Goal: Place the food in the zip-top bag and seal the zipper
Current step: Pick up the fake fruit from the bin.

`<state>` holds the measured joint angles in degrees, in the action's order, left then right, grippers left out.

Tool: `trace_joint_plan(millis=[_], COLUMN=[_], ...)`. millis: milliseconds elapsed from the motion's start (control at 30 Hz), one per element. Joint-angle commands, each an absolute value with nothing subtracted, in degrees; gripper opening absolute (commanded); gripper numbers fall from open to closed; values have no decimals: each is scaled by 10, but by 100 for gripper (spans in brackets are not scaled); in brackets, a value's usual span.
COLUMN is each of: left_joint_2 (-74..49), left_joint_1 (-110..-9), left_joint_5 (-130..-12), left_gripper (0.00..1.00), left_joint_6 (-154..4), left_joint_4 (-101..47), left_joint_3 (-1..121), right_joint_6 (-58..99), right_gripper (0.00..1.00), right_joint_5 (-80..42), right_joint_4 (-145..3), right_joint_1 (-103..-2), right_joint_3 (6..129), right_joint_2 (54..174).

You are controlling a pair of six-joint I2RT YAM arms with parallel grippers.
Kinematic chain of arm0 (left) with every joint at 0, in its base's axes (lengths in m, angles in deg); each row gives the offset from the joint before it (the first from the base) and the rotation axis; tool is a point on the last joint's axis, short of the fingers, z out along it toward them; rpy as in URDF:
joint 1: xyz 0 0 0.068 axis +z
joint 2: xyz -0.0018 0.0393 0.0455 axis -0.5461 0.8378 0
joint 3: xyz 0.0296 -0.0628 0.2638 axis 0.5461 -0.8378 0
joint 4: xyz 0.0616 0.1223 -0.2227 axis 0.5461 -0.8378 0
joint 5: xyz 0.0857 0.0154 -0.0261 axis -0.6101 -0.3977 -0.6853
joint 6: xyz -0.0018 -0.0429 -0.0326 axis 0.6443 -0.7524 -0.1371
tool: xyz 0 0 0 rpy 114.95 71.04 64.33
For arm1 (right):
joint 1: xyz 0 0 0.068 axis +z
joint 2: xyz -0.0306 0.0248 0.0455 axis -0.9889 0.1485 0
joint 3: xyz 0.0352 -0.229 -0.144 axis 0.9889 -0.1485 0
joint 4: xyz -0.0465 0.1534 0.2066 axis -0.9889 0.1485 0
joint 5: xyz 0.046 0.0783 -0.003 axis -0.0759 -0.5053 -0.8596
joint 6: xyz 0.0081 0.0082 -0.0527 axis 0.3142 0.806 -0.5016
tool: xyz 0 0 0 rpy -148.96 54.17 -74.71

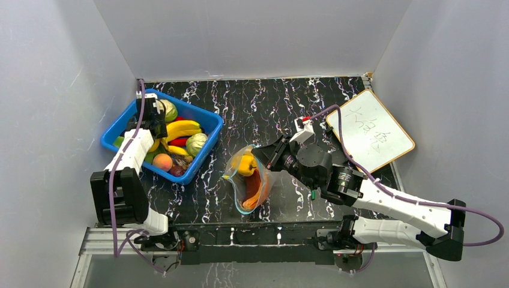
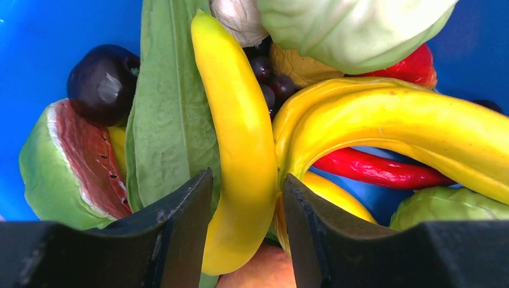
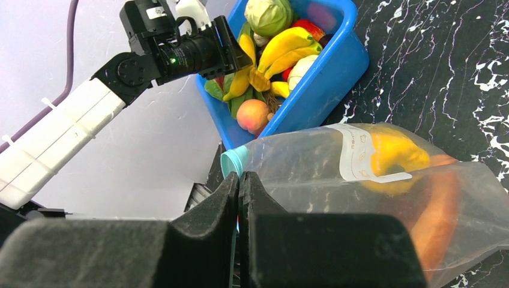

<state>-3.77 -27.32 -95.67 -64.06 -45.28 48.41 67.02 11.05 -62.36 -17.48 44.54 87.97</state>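
One banana [image 2: 240, 138] within parted left gripper [image 2: 247, 180]; zip-top bag [image 3: 312, 168] in right gripper [image 3: 240, 177]

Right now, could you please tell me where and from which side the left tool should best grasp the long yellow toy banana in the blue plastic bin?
Grip the long yellow toy banana across its lower middle, coming from above. Its slim body runs between the open fingers of the left tool, so closing across its width should hold.

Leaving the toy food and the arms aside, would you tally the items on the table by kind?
Blue bin: 1
Zip-top bag: 1
Whiteboard: 1
Green pen: 1
Total: 4
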Motion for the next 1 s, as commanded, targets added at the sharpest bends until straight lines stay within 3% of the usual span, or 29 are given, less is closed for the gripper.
trace_joint_plan(millis=[0,100,200,333,767,967], left_joint_2=[-30,-26,-30,-53,-163,-209], left_joint_1=[-269,-269,-269,-269,-269,-269], left_joint_5=[-948,-947,-940,-926,-836,-733], left_gripper=[43,39,28,24,20,19], left_joint_6=[-651,-651,-652,-659,-713,-739], left_joint_4=[-450,-454,-459,-471,-512,-521], left_joint_3=[473,471,475,480,475,481], right_joint_6=[674,670,673,678,693,727], right_gripper=[0,0,0,0,0,0], right_joint_5=[109,108,108,106,170,216], right_joint_4=[-666,-672,-670,-664,-624,-604], right_joint_1=[-175,-175,-175,-175,-176,-175], right_joint_3=[452,448,448,448,469,472], right_joint_2=[869,863,859,859,873,873])
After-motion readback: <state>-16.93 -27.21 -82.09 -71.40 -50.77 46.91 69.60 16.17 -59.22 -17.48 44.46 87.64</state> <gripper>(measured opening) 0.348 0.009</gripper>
